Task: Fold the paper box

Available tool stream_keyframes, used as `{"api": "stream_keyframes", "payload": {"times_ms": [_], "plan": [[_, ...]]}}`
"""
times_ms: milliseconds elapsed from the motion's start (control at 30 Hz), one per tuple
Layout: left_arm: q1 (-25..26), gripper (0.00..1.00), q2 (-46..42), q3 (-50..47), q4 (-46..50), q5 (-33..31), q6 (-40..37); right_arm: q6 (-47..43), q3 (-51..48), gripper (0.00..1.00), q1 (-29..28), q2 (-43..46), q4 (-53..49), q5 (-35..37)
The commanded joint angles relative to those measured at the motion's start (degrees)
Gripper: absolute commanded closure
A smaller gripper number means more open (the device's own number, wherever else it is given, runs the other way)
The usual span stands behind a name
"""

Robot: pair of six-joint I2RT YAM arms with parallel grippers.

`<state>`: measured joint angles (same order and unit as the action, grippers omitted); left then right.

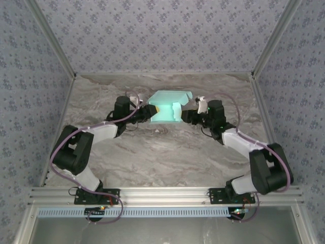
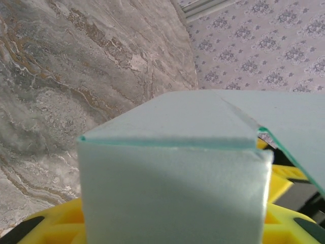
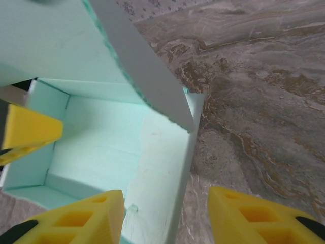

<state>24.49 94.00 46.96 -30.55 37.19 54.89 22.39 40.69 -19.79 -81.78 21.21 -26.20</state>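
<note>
The paper box (image 1: 166,108) is pale aqua card, folded into an open tray with a lid flap (image 1: 171,95) standing at its far side. It sits at mid-table between both grippers. My left gripper (image 1: 150,111) is shut on the box's left end. In the left wrist view the box wall (image 2: 172,178) covers the gap between the yellow fingers (image 2: 48,226). My right gripper (image 3: 167,203) is open and is just outside the box's right wall (image 3: 180,168), with neither finger (image 3: 86,216) inside the box (image 3: 96,147). The left gripper's yellow finger (image 3: 28,133) shows inside the far end.
The marble-patterned table (image 1: 167,152) runs to patterned walls (image 1: 162,30) at the back and sides. An aluminium rail (image 1: 162,195) with both arm bases lies along the near edge. Bare table lies in front of the box.
</note>
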Motion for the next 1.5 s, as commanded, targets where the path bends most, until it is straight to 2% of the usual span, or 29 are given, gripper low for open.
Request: {"api": "stream_keyframes", "payload": {"times_ms": [0, 100, 300, 600, 733, 1000, 1200, 1267, 1400, 1467], "plan": [[0.34, 0.60, -2.58, 1.87, 1.33, -1.39, 0.88, 0.94, 4.77, 0.50, -1.49, -4.34, 3.07, -1.48], [0.55, 0.61, -2.43, 2.86, 5.82, -3.26, 0.60, 0.21, 9.28, 0.55, -2.22, -8.72, -0.96, -0.96], [1.47, 0.61, -1.78, 2.02, 3.12, -5.30, 3.63, -4.62, 15.47, 0.68, -4.90, -13.76, -8.05, 6.63], [2.29, 0.61, -2.28, 3.04, 3.95, -6.97, 1.57, -8.82, 24.72, 0.64, -9.13, -19.66, -19.62, 16.12], [3.17, 0.62, -2.49, 4.05, 6.72, -8.23, -1.38, -11.83, 31.31, 0.63, -9.80, -23.03, -25.90, 18.22], [3.34, 0.62, -3.07, 4.10, 6.99, -9.72, -2.56, -13.55, 36.07, 0.63, -9.44, -27.76, -30.79, 15.77], [3.35, 0.62, -3.53, 4.19, 7.17, -10.38, -3.54, -15.54, 36.14, 0.56, -7.55, -28.09, -32.86, 6.34], [3.37, 0.62, -3.64, 4.09, 7.00, -10.29, -3.47, -15.54, 35.53, 0.57, -6.54, -27.67, -33.26, 4.82], [3.38, 0.63, -4.06, 4.19, 7.55, -10.38, -3.83, -16.17, 34.39, 0.67, -5.70, -26.51, -32.99, 5.45], [3.52, 0.63, -4.16, 4.32, 8.09, -10.47, -4.26, -16.16, 34.54, 0.66, -6.21, -26.72, -33.08, 7.27]]}}
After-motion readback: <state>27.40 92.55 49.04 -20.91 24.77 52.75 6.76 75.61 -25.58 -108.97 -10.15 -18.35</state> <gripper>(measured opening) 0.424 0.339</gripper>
